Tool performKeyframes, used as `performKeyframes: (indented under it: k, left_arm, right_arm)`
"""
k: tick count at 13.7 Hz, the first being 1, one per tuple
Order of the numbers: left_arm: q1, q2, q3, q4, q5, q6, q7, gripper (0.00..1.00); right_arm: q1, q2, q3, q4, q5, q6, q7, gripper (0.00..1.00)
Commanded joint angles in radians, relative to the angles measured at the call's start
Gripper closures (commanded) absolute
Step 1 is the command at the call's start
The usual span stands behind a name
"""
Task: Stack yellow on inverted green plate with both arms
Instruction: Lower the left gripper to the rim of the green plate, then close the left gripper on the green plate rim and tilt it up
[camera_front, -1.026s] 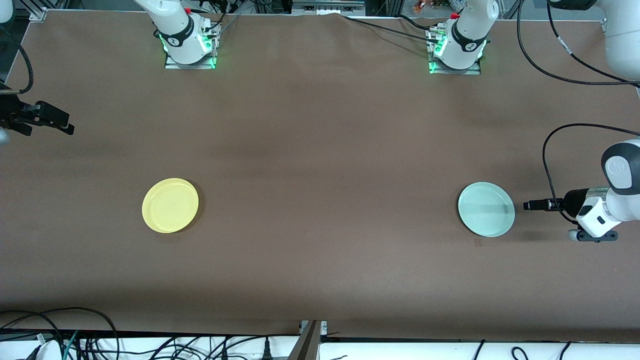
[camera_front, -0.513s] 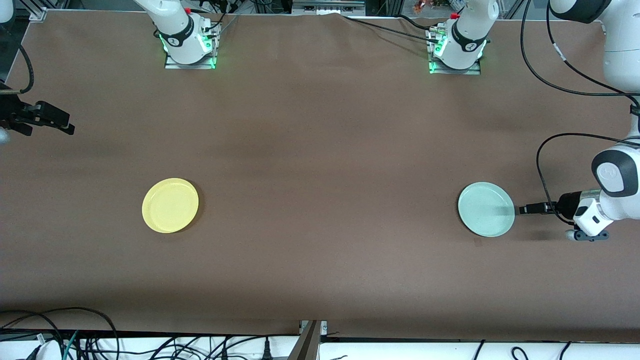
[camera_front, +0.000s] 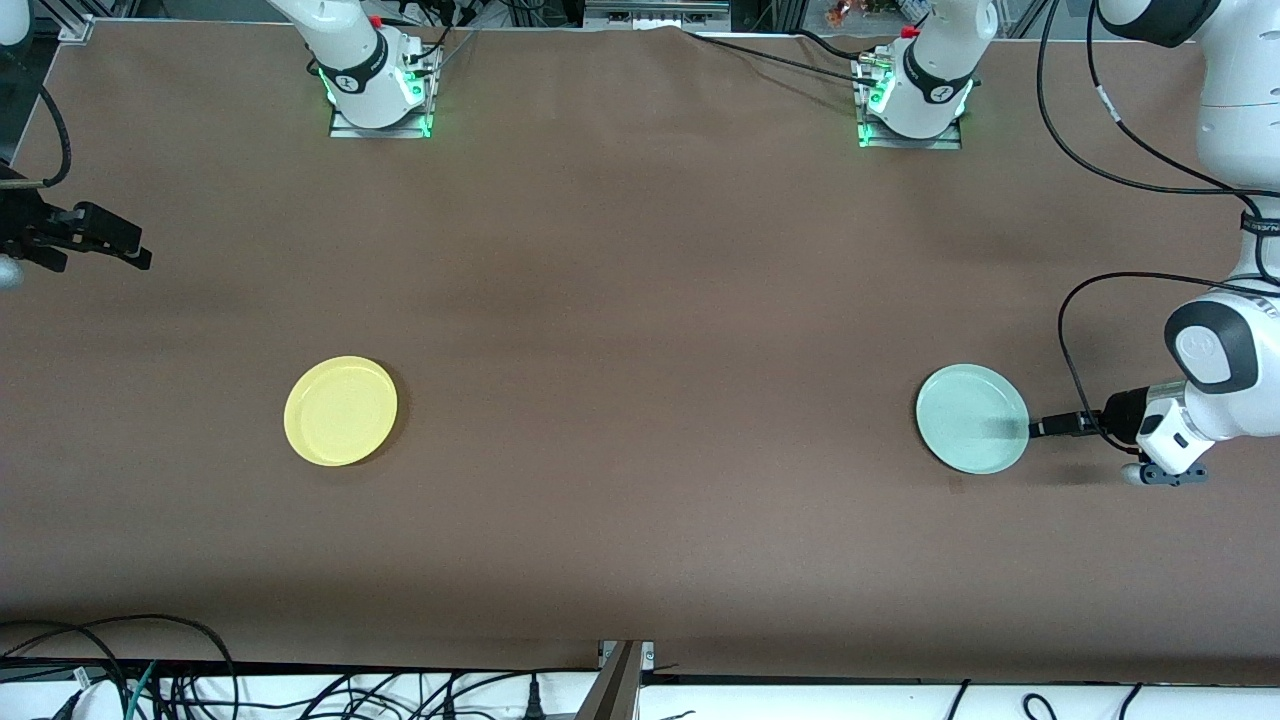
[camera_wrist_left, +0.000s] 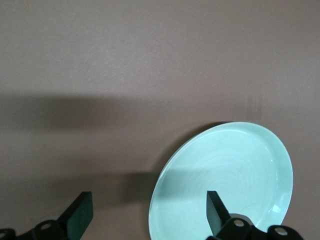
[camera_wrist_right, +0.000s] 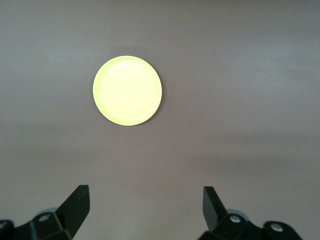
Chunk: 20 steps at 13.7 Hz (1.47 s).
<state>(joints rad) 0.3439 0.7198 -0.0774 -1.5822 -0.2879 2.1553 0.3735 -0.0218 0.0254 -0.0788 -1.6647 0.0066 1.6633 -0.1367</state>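
Note:
The yellow plate (camera_front: 340, 410) lies flat on the brown table toward the right arm's end and also shows in the right wrist view (camera_wrist_right: 127, 90). The pale green plate (camera_front: 972, 418) lies flat toward the left arm's end, with faint rings on its upturned face (camera_wrist_left: 225, 175). My left gripper (camera_front: 1042, 427) is low and pointing mostly down at the green plate's rim, open. One finger (camera_wrist_left: 215, 210) is over the plate and the other (camera_wrist_left: 80, 215) is over bare table. My right gripper (camera_front: 120, 245) waits open at the table's edge, well away from the yellow plate, with nothing between its fingers (camera_wrist_right: 144, 195).
The two arm bases (camera_front: 380, 90) (camera_front: 915, 100) stand at the table's edge farthest from the front camera. A black cable (camera_front: 1075, 330) loops above the table by the left wrist. Cables hang along the table's edge nearest the front camera (camera_front: 150, 680).
The left gripper has moved in low toward the green plate, closing the gap until its tips reach the rim. The right arm and both plates have not moved.

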Motion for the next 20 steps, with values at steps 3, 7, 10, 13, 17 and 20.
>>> performKeyframes:
  k: [3, 7, 10, 13, 17, 20]
  left_arm:
    - [0.009, -0.017, -0.024, -0.085, -0.033, 0.118, 0.06, 0.0]
    - [0.009, -0.014, -0.03, -0.085, -0.033, 0.127, 0.067, 0.13]
    - [0.006, -0.014, -0.03, -0.084, -0.031, 0.127, 0.067, 0.43]
    - [0.003, -0.013, -0.03, -0.084, -0.031, 0.129, 0.067, 0.63]
    - [0.0, -0.003, -0.03, -0.084, -0.03, 0.133, 0.068, 0.72]
    - [-0.002, -0.002, -0.03, -0.084, -0.028, 0.143, 0.07, 0.84]
  right_arm:
    - [0.005, -0.001, -0.002, 0.01, 0.012, -0.008, 0.011, 0.0]
    - [0.002, -0.001, -0.006, 0.01, 0.012, -0.008, 0.011, 0.0]
    - [0.002, -0.001, -0.006, 0.01, 0.012, -0.008, 0.011, 0.0]
    - [0.002, -0.001, -0.006, 0.01, 0.012, -0.008, 0.011, 0.0]
    - [0.005, -0.001, -0.002, 0.01, 0.012, -0.007, 0.012, 0.0]
    - [0.003, -0.002, -0.004, 0.011, 0.012, -0.007, 0.012, 0.0]
